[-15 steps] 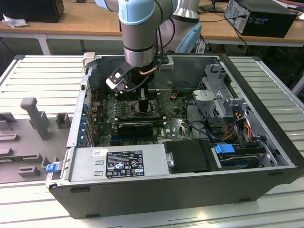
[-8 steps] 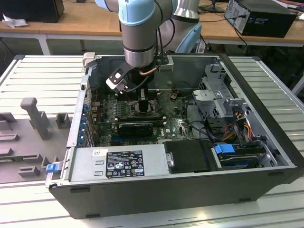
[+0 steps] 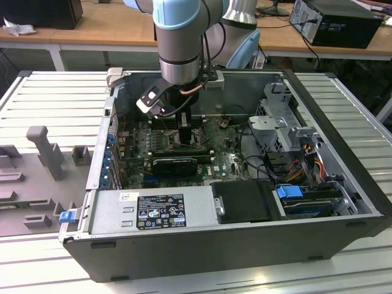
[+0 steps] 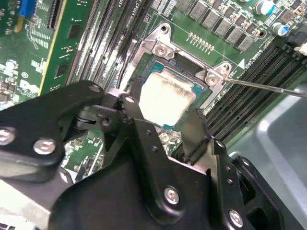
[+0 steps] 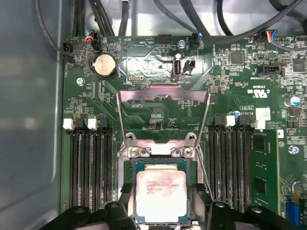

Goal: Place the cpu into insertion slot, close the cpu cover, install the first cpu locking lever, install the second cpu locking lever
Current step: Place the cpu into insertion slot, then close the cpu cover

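- gripper is seen low over the motherboard, inside the open pc case; far side, left of centre in the exterior view
- fingers are set wide, astride two opposite edges of the cpu; cpu is not held
- cpu is found within the insertion slot, pale face up; faint print lines and a smudged patch are carried on the face
- cpu cover is swung open, folded back from the slot; green board is seen through its window
- a thin lever rod is run out from the slot's corner, over the memory slots
- slot is flanked on both sides by those long black memory slots; a coin cell is mounted beyond the cover
- white lettering is scattered over the board
- a black-and-white label w/ logos is stuck on the grey psu box at the near side; a small white sticker is placed just to its left in the exterior view
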`<state>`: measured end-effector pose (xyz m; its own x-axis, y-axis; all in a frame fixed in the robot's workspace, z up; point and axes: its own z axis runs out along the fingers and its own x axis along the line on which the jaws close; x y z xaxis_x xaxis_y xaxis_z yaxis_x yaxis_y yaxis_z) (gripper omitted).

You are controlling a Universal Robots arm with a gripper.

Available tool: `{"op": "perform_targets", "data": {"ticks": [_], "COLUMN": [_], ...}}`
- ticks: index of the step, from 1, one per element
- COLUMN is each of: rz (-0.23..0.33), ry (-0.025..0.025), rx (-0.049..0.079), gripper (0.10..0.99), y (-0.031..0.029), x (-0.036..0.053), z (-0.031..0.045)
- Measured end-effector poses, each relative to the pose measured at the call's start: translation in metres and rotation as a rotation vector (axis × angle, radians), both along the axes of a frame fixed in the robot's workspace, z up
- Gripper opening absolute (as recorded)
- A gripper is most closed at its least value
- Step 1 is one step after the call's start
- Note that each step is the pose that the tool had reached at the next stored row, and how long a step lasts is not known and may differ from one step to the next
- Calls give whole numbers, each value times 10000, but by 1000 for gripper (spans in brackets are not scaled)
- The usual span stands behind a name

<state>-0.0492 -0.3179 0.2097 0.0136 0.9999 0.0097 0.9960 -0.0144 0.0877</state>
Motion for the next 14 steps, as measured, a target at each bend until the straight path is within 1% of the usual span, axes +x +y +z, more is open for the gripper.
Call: {"op": "perform_targets", "data": {"ticks": [1,2,5,7,10,14], "rz": [-1,-1,-2,-1,-2,-2], "ry": [0,1,1,0,0,0], "rx": [-10,-13,-14,-13,-13,-12], "gripper": [525,400,220,106,106,106], "y": [0,0,0,0,0,0], "x": [0,0,0,0,0,0], "z": [9,15,23,44,80,155]}}
